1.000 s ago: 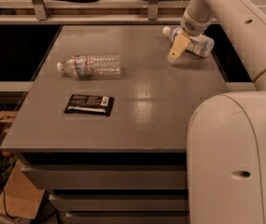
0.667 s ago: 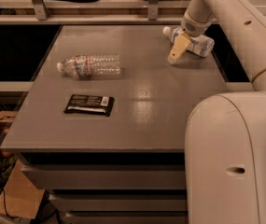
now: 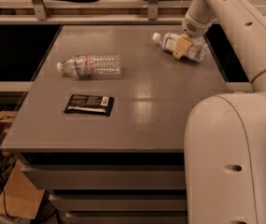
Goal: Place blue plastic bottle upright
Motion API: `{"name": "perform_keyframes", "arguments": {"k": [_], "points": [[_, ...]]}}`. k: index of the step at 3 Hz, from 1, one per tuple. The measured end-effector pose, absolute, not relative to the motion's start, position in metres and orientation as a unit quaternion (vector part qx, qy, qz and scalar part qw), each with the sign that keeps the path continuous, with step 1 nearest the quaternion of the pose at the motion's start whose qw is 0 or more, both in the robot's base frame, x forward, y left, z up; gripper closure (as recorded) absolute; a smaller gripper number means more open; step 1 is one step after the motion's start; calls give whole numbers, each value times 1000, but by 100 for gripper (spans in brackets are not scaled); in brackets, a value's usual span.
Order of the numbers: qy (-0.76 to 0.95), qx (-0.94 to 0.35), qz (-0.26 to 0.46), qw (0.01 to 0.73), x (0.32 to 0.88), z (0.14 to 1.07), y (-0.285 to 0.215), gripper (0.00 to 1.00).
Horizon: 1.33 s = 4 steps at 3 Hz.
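The blue plastic bottle (image 3: 194, 50) lies on its side at the far right of the grey table (image 3: 137, 101), with its white cap (image 3: 157, 36) pointing left. My gripper (image 3: 181, 47) comes down from the white arm and is closing around the bottle's middle. One tan finger (image 3: 181, 46) shows on the near side of the bottle and the other is hidden behind it. The bottle rests on the tabletop.
A ribbed clear bottle (image 3: 90, 65) with a red-blue band lies on its side at the table's left. A black packet (image 3: 88, 104) lies flat nearer the front left. My white arm's large base link (image 3: 230, 162) fills the front right. A rail (image 3: 123, 18) runs behind the table.
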State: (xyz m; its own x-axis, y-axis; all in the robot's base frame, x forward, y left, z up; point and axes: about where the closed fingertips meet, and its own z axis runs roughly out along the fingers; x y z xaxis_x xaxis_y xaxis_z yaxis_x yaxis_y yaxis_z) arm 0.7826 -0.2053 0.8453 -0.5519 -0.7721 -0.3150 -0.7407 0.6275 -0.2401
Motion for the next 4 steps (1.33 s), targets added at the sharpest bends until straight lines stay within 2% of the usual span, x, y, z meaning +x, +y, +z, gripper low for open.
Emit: {"name": "perform_keyframes", "arguments": {"k": [2,3,4], "points": [[876,-434,-41,205,779,858,-206,86],[867,-444,-38,223,775,879,-200,100],[859,-442,-20,258,767,906,-193,100]]}}
